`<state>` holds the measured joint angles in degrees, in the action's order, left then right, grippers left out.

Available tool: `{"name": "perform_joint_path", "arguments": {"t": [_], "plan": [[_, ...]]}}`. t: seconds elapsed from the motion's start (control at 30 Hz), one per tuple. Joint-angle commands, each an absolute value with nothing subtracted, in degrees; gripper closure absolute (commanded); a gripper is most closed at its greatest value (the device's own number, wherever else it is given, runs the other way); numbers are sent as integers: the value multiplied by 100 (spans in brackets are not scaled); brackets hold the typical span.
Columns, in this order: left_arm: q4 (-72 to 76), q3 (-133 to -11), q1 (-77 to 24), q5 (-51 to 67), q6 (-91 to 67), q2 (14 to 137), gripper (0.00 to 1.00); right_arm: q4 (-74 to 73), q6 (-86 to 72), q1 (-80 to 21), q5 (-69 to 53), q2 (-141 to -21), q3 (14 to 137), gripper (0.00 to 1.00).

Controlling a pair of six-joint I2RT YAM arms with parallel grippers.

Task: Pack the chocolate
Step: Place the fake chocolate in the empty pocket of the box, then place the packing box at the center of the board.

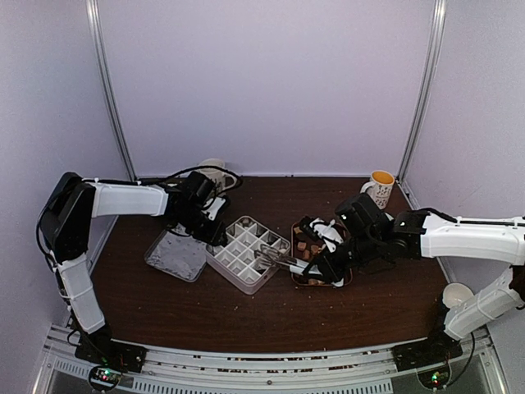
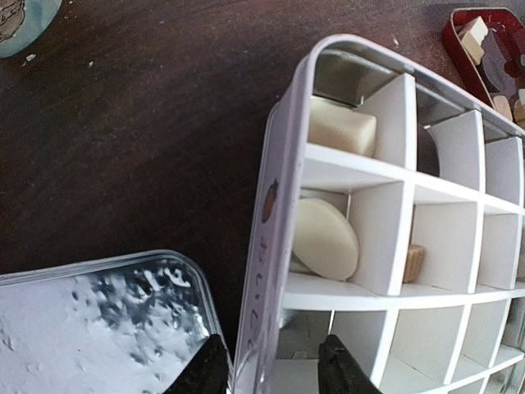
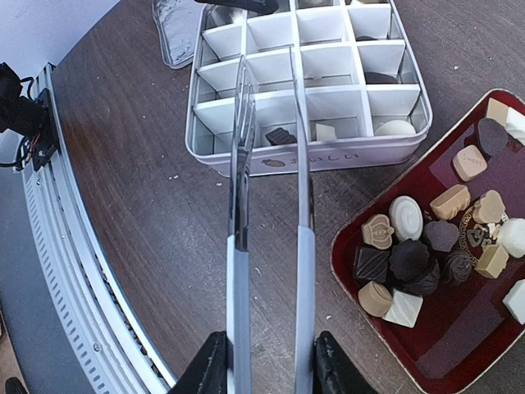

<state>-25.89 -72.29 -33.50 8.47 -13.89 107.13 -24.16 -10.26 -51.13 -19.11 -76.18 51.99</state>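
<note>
Chocolate (image 3: 418, 254) in dark, tan and white pieces lies in the dark red tray (image 3: 459, 361). A few pieces sit in cells of the white divided tin (image 3: 308, 156): a dark one (image 3: 280, 135), a cream cube (image 3: 326, 131) and a white round (image 2: 326, 238). My right gripper (image 3: 267, 365) is shut on the metal tongs (image 3: 238, 246), whose empty tips hang apart over the tin's near cells. My left gripper (image 2: 272, 373) is open, its fingers (image 2: 205, 369) straddling the tin's side wall (image 2: 271, 271) with a gap on the inner side.
The tin's silver lid (image 1: 175, 254) lies left of the tin (image 1: 246, 254). A yellow-lined mug (image 1: 380, 187) stands at the back right, a pale cup (image 1: 213, 168) behind the left arm, and a white cup (image 1: 457, 294) at the right edge.
</note>
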Motion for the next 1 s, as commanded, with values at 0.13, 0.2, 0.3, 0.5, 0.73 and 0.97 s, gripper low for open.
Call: {"name": "perform_joint_path", "arguments": {"t": [0.13, 0.2, 0.3, 0.5, 0.73, 0.97], "plan": [[-2562, -7208, -3260, 983, -1509, 10576, 62, -2098, -1093, -5125, -1148, -6988, 5115, 68], [-2653, -7204, -3254, 1176, -1596, 10551, 62, -2069, -1143, -5110, -954, -6846, 5050, 68], [-2689, -7125, -3259, 1589, -1753, 10492, 62, -1935, -1228, -5079, -778, -6645, 4902, 69], [-2707, -6948, -3299, 2342, -2020, 10390, 62, -1965, -1343, -5007, -520, -6481, 4808, 69], [-2726, -6732, -3368, 2698, -2076, 10154, 62, -2067, -1435, -4924, -380, -6390, 4739, 69], [-2698, -6562, -3368, 1783, -2211, 9688, 60, -2297, -1643, -4847, -147, -6437, 4697, 70]]}}
